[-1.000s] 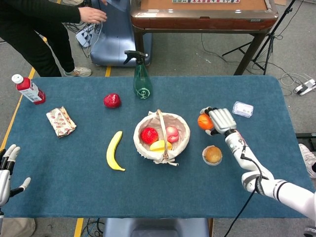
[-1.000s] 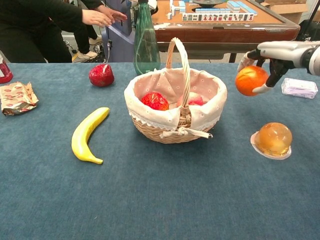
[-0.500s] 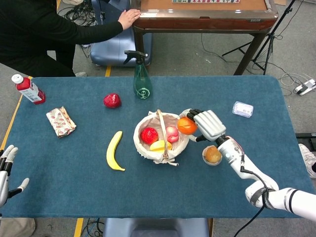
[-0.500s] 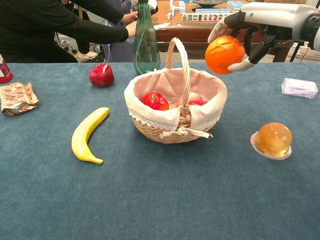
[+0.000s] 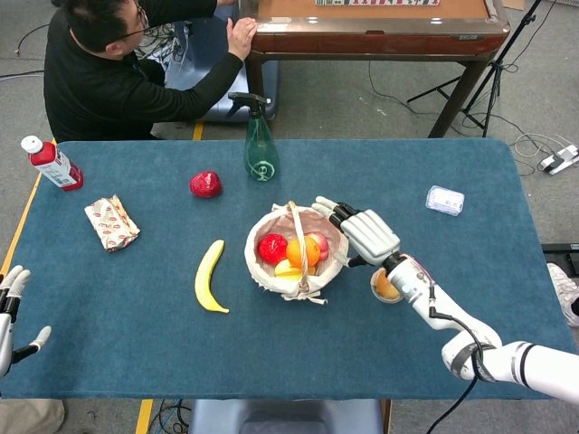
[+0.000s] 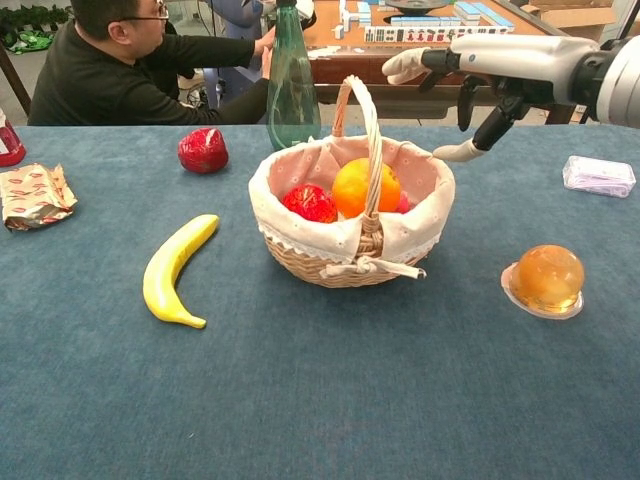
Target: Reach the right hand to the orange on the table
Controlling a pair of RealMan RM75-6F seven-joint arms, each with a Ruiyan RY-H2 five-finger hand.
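Inside the wicker basket [image 6: 350,235], the orange [image 6: 366,187] now lies among the other fruit, beside the red fruit [image 6: 311,202] and against the basket handle; half a second ago it was held in the right hand above the basket's right rim. The right hand [image 6: 478,70] has released it: the fingers are spread and extended, nothing is between them, and the hand hovers over the right edge of the basket. In the head view the same hand [image 5: 362,232] sits just right of the rim, fingertips reaching over the lining.

The left hand [image 5: 9,312] rests at the bench's left edge, fingers apart and empty, much as before.

On the blue bench [image 6: 320,400] the banana [image 6: 176,269], green spray bottle [image 5: 260,137] and jelly cup [image 6: 546,279] are unmoved. The person [image 5: 127,77] behind the bench now crouches lower, head in view.
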